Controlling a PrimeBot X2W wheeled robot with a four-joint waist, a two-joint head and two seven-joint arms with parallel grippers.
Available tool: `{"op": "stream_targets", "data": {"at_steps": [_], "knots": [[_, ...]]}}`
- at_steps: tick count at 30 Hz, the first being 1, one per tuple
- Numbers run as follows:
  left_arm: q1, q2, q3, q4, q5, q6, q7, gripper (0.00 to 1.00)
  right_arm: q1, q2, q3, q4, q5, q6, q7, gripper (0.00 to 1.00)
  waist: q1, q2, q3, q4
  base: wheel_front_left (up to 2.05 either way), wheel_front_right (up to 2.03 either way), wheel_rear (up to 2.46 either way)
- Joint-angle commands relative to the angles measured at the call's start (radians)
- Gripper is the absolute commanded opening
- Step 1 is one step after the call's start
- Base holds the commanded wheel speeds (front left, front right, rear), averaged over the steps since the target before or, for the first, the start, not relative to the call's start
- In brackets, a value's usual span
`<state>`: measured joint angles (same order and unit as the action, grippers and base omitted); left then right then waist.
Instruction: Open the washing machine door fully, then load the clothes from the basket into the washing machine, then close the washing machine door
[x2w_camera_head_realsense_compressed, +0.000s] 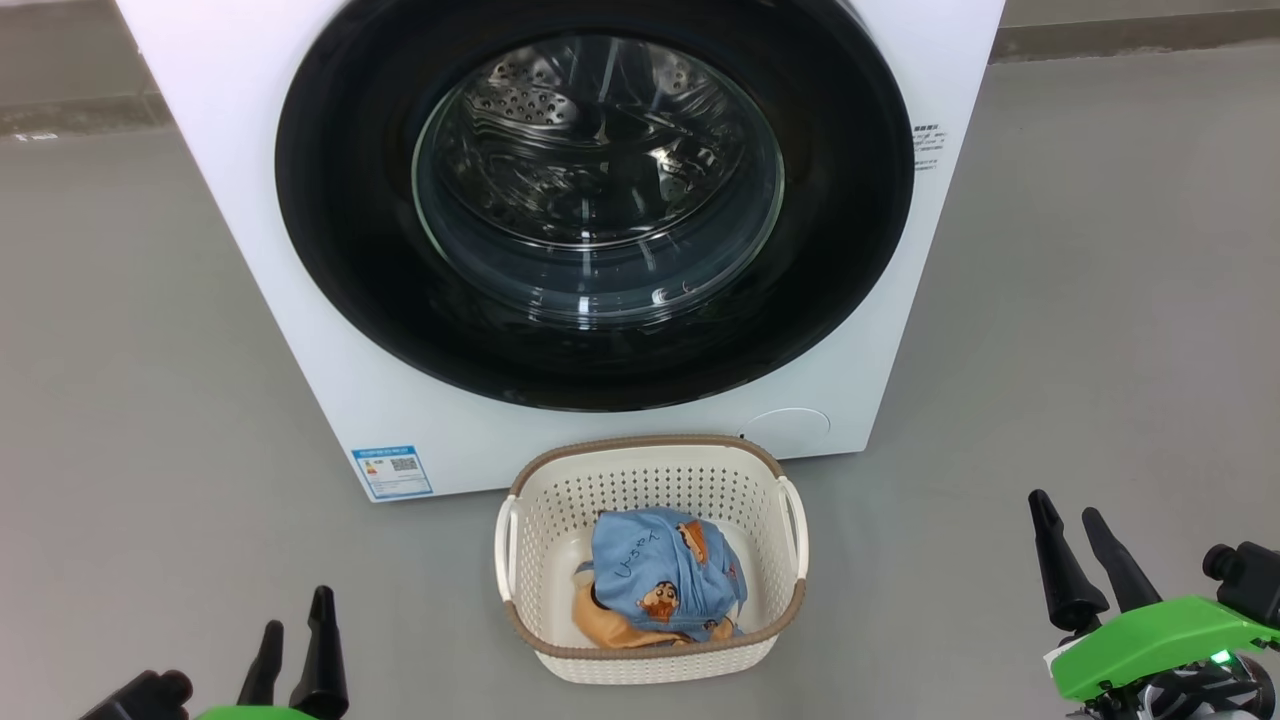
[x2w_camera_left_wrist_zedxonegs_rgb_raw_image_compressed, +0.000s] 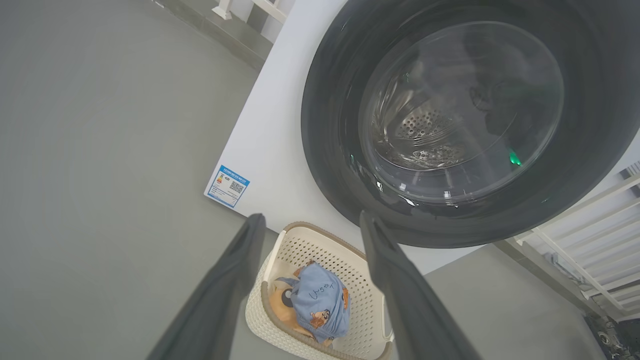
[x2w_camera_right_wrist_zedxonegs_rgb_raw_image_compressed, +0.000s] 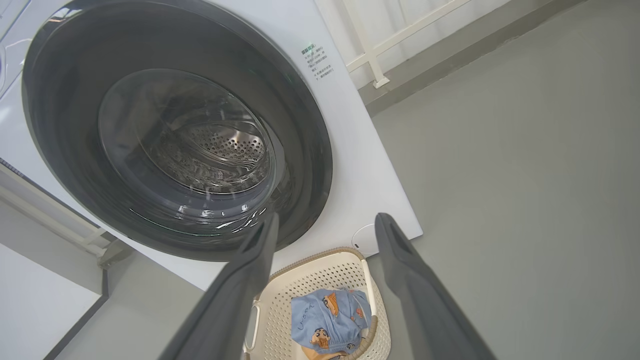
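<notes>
The white washing machine stands in front of me with its round black-rimmed door shut flat against it; the steel drum shows through the glass. On the floor before it sits the cream basket holding the light blue printed clothes over orange cloth. My left gripper is open at the lower left, well left of the basket. At the lower right my right gripper stands open, right of the basket. Both are empty. The wrist views show the door, basket and clothes between open fingers.
Grey floor surrounds the machine. A blue label sticker marks its lower left front, a round cover its lower right. White railings stand beside the machine.
</notes>
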<state>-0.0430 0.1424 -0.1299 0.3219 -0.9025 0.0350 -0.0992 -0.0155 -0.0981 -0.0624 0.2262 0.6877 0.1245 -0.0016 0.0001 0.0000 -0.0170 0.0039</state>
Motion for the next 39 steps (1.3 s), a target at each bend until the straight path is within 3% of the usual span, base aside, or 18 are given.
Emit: {"op": "stream_targets", "data": {"at_steps": [1, 39], "knots": [[-0.049, 0.025, 0.014, -0.015, 0.032, 0.005, -0.017, 1.00, -0.019, -0.014, 0.016, -0.036, -0.037, 0.004, -0.005, 1.00, 0.0000, 0.0000, -0.001, 0.000, 0.00, 0.00, 0.00], [-0.071, 0.049, -0.029, 0.013, 0.406, 0.085, -0.129, 1.00, 0.010, -0.017, 0.019, -0.101, -0.530, 0.006, -0.029, 1.00, 0.0000, 0.0000, -0.016, 0.005, 0.00, 0.00, 0.00]]}}
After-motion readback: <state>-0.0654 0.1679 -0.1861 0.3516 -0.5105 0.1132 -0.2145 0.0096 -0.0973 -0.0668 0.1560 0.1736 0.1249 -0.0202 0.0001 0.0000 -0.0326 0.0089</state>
